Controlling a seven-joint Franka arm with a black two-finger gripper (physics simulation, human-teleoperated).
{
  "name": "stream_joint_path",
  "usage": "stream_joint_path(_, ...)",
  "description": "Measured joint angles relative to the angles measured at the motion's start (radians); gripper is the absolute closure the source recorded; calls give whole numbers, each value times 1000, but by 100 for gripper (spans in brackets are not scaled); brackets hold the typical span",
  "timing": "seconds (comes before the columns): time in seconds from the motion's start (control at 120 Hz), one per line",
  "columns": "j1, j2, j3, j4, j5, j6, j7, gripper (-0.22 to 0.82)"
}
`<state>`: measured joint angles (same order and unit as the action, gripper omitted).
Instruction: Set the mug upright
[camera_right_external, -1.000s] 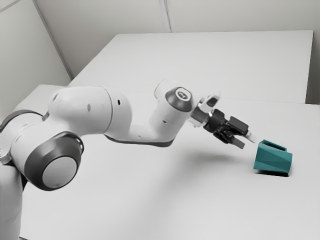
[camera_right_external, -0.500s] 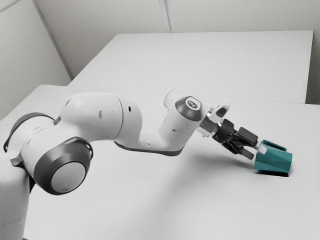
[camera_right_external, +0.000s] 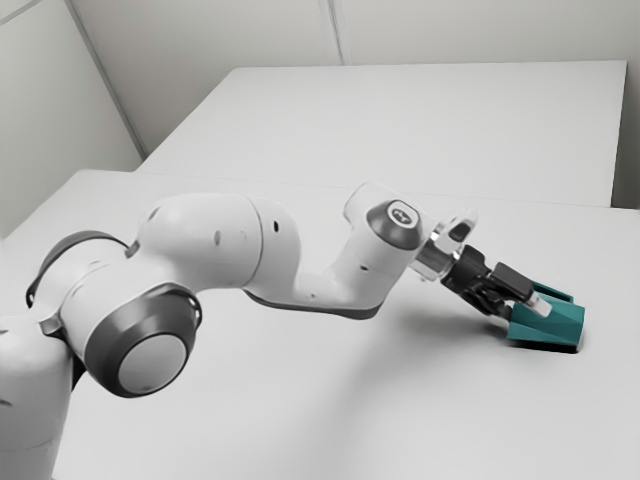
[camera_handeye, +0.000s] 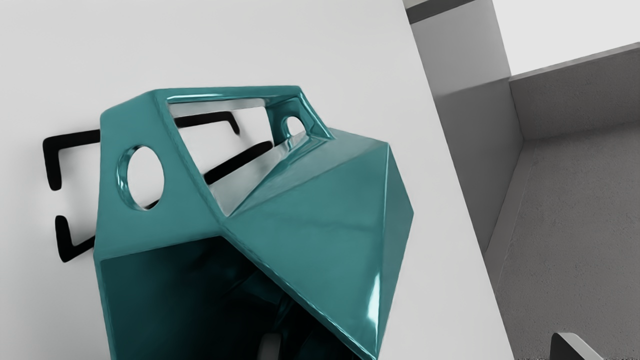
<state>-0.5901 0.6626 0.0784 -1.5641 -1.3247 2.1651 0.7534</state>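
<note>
My gripper (camera_right_external: 524, 310) is open at the near end of the teal mug (camera_right_external: 562, 326), which lies on its side on the table in the exterior view. The wrist view has the faceted mug (camera_handeye: 310, 215) with its dark mouth toward my hand and its angular handle (camera_handeye: 135, 125) raised. Around the mug's side wall stands the gripper (camera_handeye: 422, 347): one fingertip (camera_handeye: 270, 347) is in the mouth, the other fingertip (camera_handeye: 575, 347) outside the wall. The wall is between them, with a wide space on the outer side.
Black corner marks (camera_handeye: 52, 165) lie on the white tabletop (camera_handeye: 210, 45) beneath and beside the mug. The table's edge runs past the mug on the side of the outer finger, with grey floor (camera_handeye: 575, 225) beyond. A second white table (camera_right_external: 420, 130) stands behind.
My hand has moved toward the exterior view's right and downward, from short of the mug to its mouth end, overlapping it in view. The mug has not visibly moved.
</note>
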Motion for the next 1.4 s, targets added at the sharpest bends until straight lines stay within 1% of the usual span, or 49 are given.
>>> stream_joint_path(0.1,-6,8,0,8,-3,1,1,4)
stream_joint_path(0.192,-9,11,0,10,-7,1,2,10)
stream_joint_path(0.467,-10,10,0,10,-11,2,3,40)
stream_joint_path(0.708,-10,8,0,11,-11,2,4,63)
stream_joint_path(0.8,-12,8,0,17,-11,2,4,69)
stream_joint_path(0.925,-15,8,1,23,-10,3,3,74)
stream_joint_path(1.1,-16,-3,1,23,-2,6,-1,77)
stream_joint_path(1.292,-4,-77,0,12,42,7,-6,78)
stream_joint_path(1.4,22,-129,0,10,143,-2,-26,79)
